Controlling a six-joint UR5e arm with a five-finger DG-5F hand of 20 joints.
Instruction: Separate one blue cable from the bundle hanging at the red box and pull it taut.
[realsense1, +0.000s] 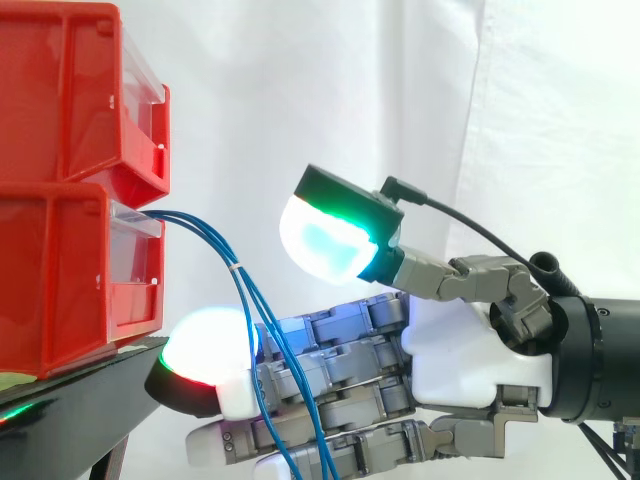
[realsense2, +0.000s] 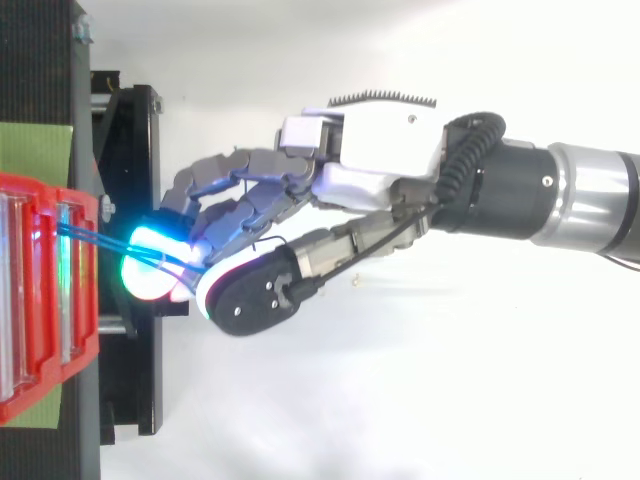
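The blue cables (realsense1: 240, 276) come out of the front of the lower red bin (realsense1: 60, 285) at the left of the side view. They arc down to the right and run off the bottom edge, crossing in front of the fingers (realsense1: 340, 365) of the robot hand (realsense1: 455, 350) on the way. A little white tie (realsense1: 236, 267) bunches the strands just past the bend. The robot hand is spread: fingers stretched out flat toward the bins, thumb (realsense1: 325, 240) lifted well above them, nothing pinched. Can't tell if the fingers actually touch the cables. Another red bin (realsense1: 60, 90) sits on top, black stand (realsense1: 70, 420) underneath, white curtain (realsense1: 300, 90) behind.
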